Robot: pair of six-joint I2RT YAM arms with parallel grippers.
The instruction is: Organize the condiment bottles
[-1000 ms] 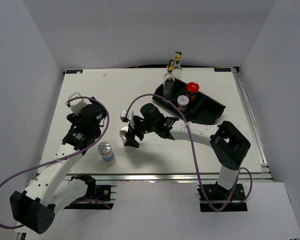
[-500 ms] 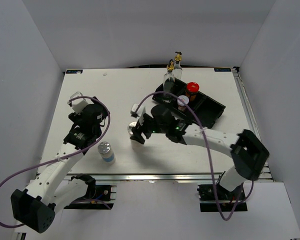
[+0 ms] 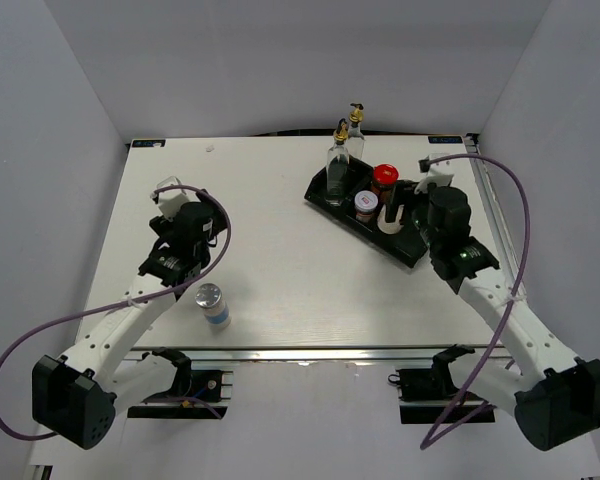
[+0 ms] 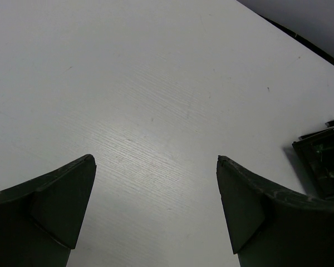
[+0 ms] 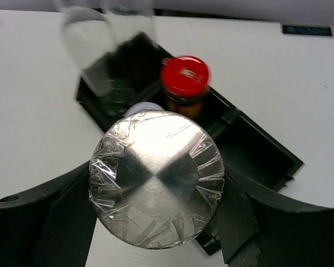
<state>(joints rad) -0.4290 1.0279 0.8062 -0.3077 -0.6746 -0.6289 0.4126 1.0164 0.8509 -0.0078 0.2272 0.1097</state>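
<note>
A pale wood-grain tabletop [image 3: 280,170] sits boxed in by plain white walls [image 3: 300,60]; nearest the arm bases, one loose shaker [image 3: 212,305] stands upright and alone on the left side, well apart from everything else; just beyond it the left hand [image 4: 155,159] hangs over bare tabletop with its fingers spread wide and nothing between them; farther back and to the right lies the black tray [image 3: 412,252], set at an angle, and there the right hand [image 3: 405,212] is clamped on the held shaker [image 5: 156,175], fingers pressing its two sides under a silver cap wrapped in crinkled film; that shaker is over the tray's middle, though whether it has touched down in a compartment cannot be told; beside it in the tray are the white-lidded jar [image 3: 366,203] and the red-lidded jar [image 3: 384,178]; at the tray's far end stands the nearer glass bottle [image 3: 337,165], with the farther glass bottle [image 3: 356,135] just behind, in or past the tray I cannot say; the loose shaker looks rigid, light and smooth-walled, so probably slippery and easy to tip; best taken across the body below the cap, squarely, with a modest squeeze.
</note>
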